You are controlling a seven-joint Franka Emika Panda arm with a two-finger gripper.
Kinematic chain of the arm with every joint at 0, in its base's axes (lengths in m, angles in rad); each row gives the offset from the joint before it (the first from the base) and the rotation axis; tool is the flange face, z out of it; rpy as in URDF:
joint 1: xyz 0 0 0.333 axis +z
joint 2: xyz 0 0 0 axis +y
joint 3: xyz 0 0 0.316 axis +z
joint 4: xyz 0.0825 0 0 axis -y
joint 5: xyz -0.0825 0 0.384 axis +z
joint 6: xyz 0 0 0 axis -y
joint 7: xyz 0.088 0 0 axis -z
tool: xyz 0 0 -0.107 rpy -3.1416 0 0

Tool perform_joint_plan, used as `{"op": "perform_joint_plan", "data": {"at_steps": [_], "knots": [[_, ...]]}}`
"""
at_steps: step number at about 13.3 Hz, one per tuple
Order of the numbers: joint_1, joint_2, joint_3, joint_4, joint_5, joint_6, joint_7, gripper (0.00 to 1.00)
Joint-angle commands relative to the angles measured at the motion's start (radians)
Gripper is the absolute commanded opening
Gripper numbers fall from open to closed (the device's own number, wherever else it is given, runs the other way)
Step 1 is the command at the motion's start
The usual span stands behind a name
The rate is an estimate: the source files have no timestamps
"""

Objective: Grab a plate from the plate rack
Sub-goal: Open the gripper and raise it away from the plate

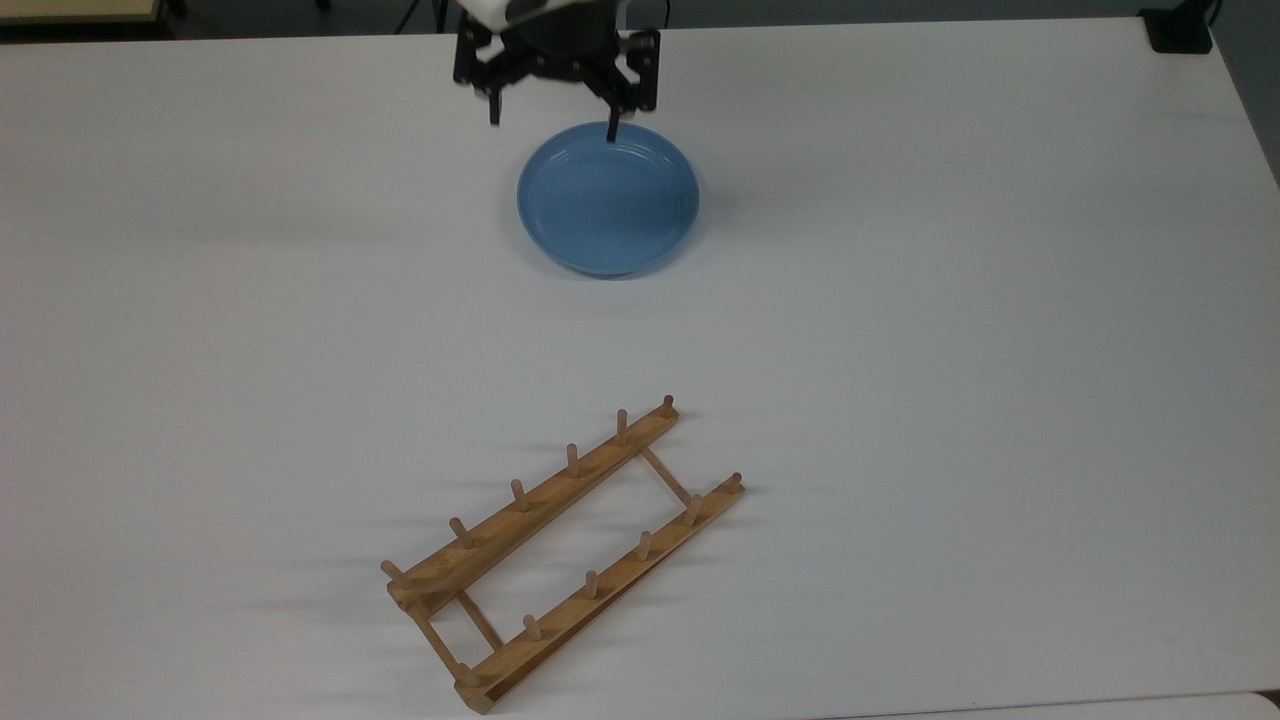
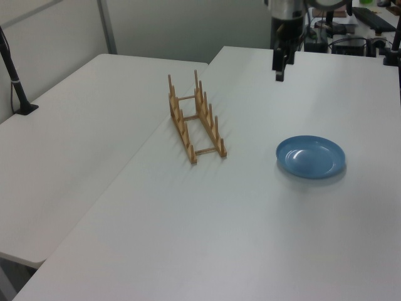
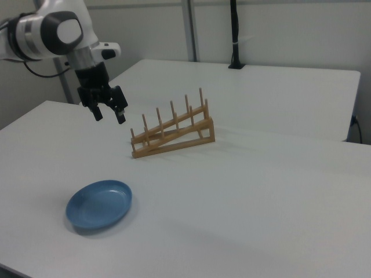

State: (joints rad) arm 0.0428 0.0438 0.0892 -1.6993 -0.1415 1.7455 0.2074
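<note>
In the top view, the nearest thing to you is the plate rack (image 1: 562, 548), lying on the white counter (image 1: 950, 350) close to the bottom edge, a little to the top view's left of centre. Its 2 rails run on a diagonal from the lower left up toward the right, joined by thin crossbars, with short pegs standing along each rail. You can see nothing slotted between those pegs.

Farther up the counter, well apart from the rack, the plate (image 1: 608, 198) lies flat with its hollow side up. In the right view it (image 3: 99, 204) sits in front of the rack (image 3: 173, 128); in the left view it (image 2: 311, 157) is to the left view's right of the rack (image 2: 194, 118).

Farthest away, the gripper (image 1: 553, 118) hangs in the air above the counter near the plate's far rim, touching nothing. Its 2 black fingers (image 1: 613, 122) are spread apart and hold nothing, as you can check in the right view (image 3: 108, 114).
</note>
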Motion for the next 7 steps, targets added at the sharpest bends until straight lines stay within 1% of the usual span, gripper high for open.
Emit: {"op": "perform_joint_plan", "data": {"at_steps": [1,3,5,7], "knots": [[0.009,-0.087,-0.023,-0.068,-0.003,-0.024,0.024,1.00],[0.000,-0.088,-0.031,-0.066,0.019,-0.026,0.023,1.00],[0.000,-0.087,-0.051,-0.060,0.060,-0.027,0.012,1.00],[0.000,-0.088,-0.052,-0.060,0.063,-0.034,0.010,1.00]]}}
